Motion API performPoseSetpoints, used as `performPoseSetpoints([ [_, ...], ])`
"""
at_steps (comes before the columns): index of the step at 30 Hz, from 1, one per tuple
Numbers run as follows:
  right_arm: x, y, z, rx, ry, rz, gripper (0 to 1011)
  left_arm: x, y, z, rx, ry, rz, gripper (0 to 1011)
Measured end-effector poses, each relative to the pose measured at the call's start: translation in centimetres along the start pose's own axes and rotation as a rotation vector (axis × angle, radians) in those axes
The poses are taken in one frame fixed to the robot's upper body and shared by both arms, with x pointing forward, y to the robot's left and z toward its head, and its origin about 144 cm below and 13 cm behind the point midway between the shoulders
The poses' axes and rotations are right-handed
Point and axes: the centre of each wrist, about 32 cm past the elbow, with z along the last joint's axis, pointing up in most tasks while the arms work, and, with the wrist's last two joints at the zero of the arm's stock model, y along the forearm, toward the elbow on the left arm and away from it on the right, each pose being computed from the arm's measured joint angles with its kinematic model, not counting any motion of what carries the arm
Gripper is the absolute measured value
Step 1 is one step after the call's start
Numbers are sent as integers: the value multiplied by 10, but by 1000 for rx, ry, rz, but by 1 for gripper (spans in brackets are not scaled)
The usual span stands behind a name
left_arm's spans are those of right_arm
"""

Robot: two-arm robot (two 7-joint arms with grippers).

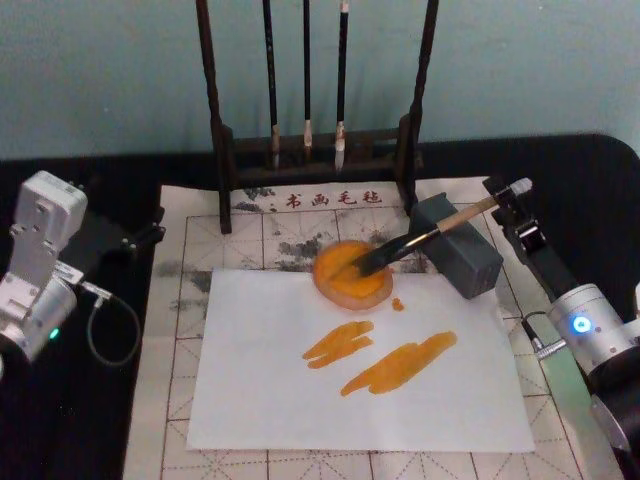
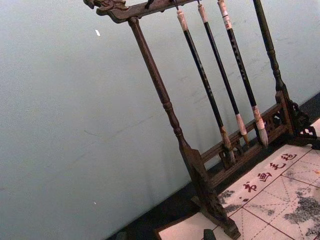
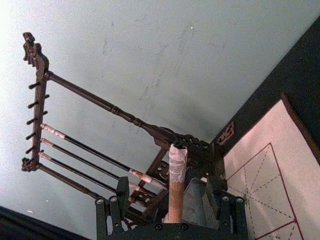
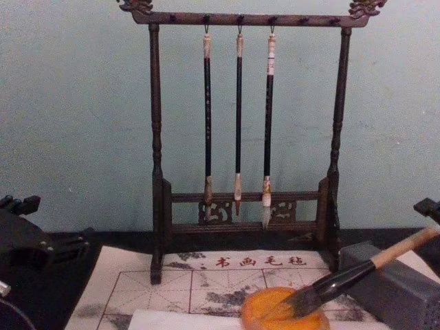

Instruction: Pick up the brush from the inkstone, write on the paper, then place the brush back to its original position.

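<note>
Pale wood and black collar mark the brush (image 1: pixel 425 238), which lies tilted in the middle right of the scene. Its dark bristles are down in the orange dish (image 1: pixel 350 275), and its shaft leans across the top of the grey block (image 1: pixel 465 258) just right of the dish. The taped handle end points up and to the right. There the right gripper (image 1: pixel 507 198) sits around that end. In the right wrist view its fingers (image 3: pixel 122 197) stand apart on either side of the handle with a gap on each side, so the pincer is released and not clamping the wood.

The paper (image 1: pixel 300 400) lies flat on the near part of the grid-lined felt mat (image 1: pixel 190 240). The dish overlaps its far edge, and two slanting orange strokes (image 1: pixel 395 362) cross its middle.

The left gripper (image 1: pixel 143 237) is parked at the far left, beside the mat's edge and well apart from the brush. It is released.

At the far side stands the dark wooden rack (image 1: pixel 225 150), with three thin brushes (image 1: pixel 306 80) hanging from its top bar
</note>
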Motion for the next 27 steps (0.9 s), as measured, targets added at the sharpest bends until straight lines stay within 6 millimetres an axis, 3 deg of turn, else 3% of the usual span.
performPoseSetpoints([
  [27, 3, 1, 1, 2, 19, 6, 1000, 0, 0, 0, 0, 0, 0, 1001],
])
